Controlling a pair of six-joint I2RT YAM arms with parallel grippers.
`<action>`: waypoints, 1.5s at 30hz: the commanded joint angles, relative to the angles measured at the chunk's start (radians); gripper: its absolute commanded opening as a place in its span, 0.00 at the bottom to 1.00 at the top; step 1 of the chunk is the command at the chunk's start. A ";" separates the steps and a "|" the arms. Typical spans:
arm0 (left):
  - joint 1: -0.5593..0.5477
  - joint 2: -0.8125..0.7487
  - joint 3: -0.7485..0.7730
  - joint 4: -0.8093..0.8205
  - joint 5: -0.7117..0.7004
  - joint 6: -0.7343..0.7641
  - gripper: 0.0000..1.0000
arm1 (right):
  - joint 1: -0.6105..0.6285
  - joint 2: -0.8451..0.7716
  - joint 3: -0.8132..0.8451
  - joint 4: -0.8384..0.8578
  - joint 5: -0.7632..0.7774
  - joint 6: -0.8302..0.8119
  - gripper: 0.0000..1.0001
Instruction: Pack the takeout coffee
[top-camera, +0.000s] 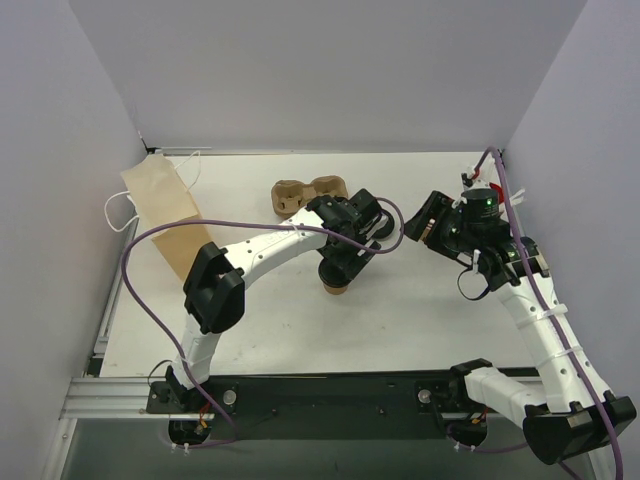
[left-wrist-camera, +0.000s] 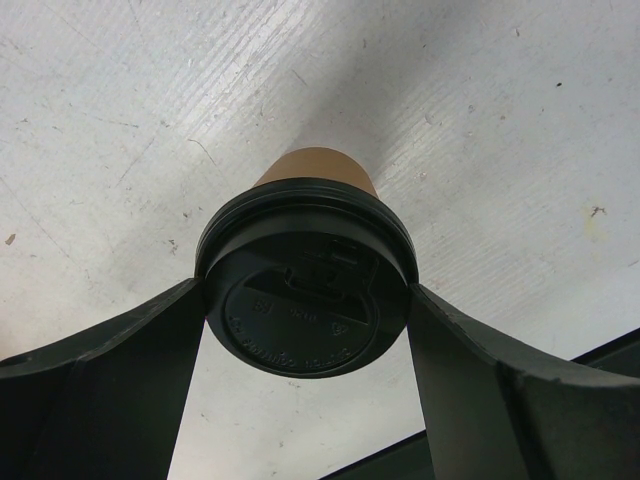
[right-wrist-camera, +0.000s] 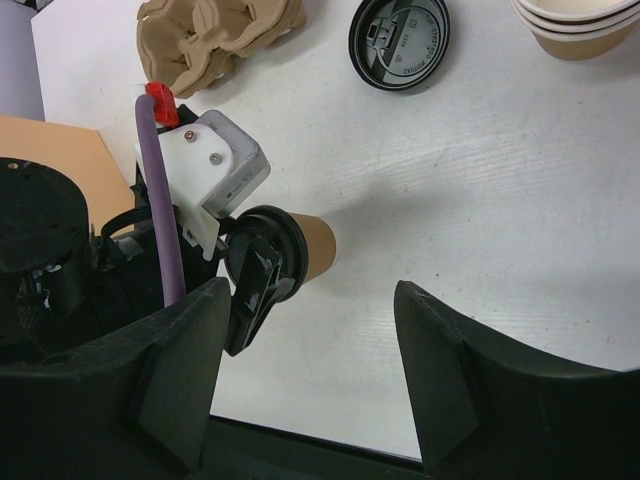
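Reaching forward, left hand (left-wrist-camera: 308, 296) seemingly clamps coffee (left-wrist-camera: 320, 166).

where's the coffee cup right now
Near the table's middle in the top view, the takeout coffee is clamped at its lid by the left claw, just nearer the arms' bases than the brown cup carrier.

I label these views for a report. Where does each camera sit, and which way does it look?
Top: above and behind, looking down at the table; left arm and right arm show.
Left wrist: along the left fingers, pinching the coffee cup at its lid.
Right wrist: down at the table; right fingers apart, empty.
All share the coffee cup.
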 joint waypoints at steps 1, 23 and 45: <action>-0.007 0.036 -0.064 0.009 0.036 0.004 0.58 | -0.008 -0.014 -0.014 0.004 -0.007 -0.016 0.62; -0.022 0.081 -0.169 0.023 -0.019 -0.002 0.57 | -0.006 -0.022 -0.055 0.004 -0.003 -0.012 0.62; -0.023 0.120 -0.273 0.024 -0.120 -0.030 0.58 | -0.006 -0.016 -0.097 0.047 -0.020 0.004 0.62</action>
